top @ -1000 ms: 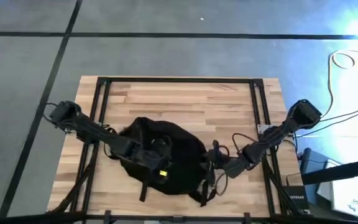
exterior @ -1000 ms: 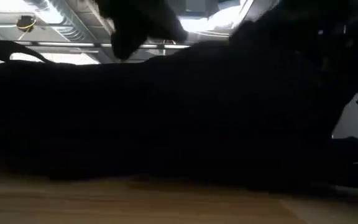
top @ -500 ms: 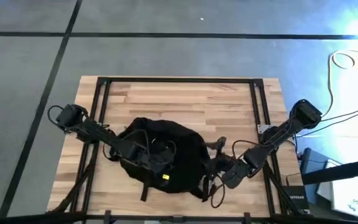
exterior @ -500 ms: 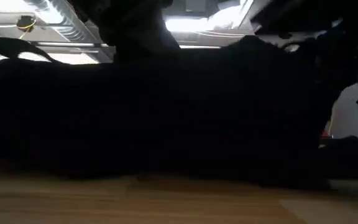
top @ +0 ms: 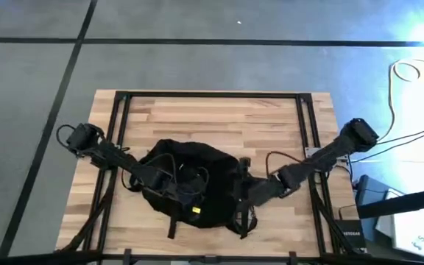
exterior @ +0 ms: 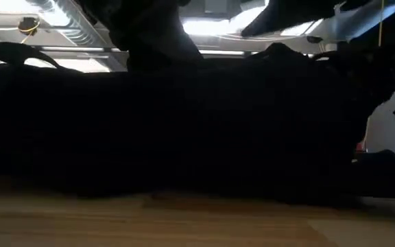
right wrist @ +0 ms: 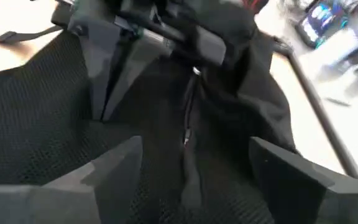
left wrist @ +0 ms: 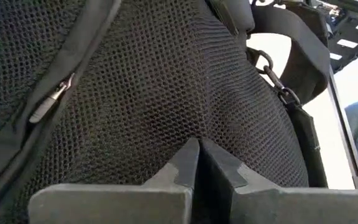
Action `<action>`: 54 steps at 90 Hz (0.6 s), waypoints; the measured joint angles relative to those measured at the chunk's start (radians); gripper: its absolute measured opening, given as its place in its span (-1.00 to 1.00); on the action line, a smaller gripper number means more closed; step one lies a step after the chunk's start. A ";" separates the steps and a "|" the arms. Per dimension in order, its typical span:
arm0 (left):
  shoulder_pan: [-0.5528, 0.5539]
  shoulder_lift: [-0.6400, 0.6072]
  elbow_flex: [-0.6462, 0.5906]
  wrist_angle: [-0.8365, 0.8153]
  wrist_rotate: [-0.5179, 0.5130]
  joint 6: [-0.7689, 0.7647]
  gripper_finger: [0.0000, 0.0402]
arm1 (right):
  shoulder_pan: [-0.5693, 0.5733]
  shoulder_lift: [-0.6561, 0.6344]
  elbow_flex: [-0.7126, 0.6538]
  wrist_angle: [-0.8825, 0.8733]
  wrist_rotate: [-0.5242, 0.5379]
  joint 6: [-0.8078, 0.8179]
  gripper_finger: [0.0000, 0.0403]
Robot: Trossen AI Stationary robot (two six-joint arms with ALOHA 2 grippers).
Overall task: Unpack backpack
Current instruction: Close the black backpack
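Observation:
The black backpack [top: 197, 184] lies flat at the middle of the wooden table [top: 219, 118], mesh side up, and fills the low view [exterior: 184, 130]. My left gripper [top: 188, 188] is shut, its tips down on the mesh [left wrist: 166, 74] near a zipper pull [left wrist: 51, 102]. My right gripper [top: 243, 197] is open at the backpack's right side. Its fingers [right wrist: 104, 168] stand on either side of a zipper line and its pull [right wrist: 187, 134]. Whether they touch the fabric cannot be told. My left gripper has its shut fingertips [left wrist: 188, 155] against the backpack's mesh panel [left wrist: 185, 124], near the middle of the top face. The fingers slant down from the table's left. Whether a fold of mesh sits between them cannot be told. The backpack stays flat on the table.
A black metal frame [top: 212, 94] borders the table, with rails along the left and right sides. Bare wood lies free beyond the backpack toward the far edge. Straps with metal clips [left wrist: 272, 68] trail from the backpack. A small yellow tag [top: 194, 209] shows on my left gripper.
My left gripper has come down and a little toward the table's right onto the backpack, then kept still. My right gripper swung toward the near edge, then back toward the backpack, and now stands over its right side.

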 joint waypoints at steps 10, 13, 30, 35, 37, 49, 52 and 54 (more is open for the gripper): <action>0.000 0.000 0.000 0.002 -0.011 -0.001 -0.99 | -0.040 0.015 -0.016 0.009 -0.061 0.032 0.35; 0.000 0.000 0.000 0.003 -0.012 -0.001 -0.99 | -0.050 0.026 -0.024 -0.002 -0.080 0.032 0.35; -0.003 0.000 0.000 0.000 -0.032 -0.010 -0.99 | -0.079 0.090 -0.052 -0.007 -0.173 0.033 0.34; -0.003 0.000 0.000 0.001 -0.049 -0.023 -0.99 | -0.078 0.113 -0.053 -0.011 -0.173 0.032 0.34; -0.003 0.000 0.000 0.002 -0.054 -0.029 -0.99 | -0.077 0.121 -0.054 -0.011 -0.173 0.032 0.33; -0.001 0.000 0.000 0.009 -0.061 -0.065 -0.99 | -0.078 0.163 -0.052 -0.024 -0.192 0.047 0.19; -0.001 0.000 0.000 0.008 -0.062 -0.066 -0.99 | -0.078 0.179 -0.051 -0.036 -0.193 0.057 0.13; -0.001 0.000 0.000 0.008 -0.062 -0.066 -0.99 | -0.078 0.189 -0.051 -0.043 -0.193 0.062 0.10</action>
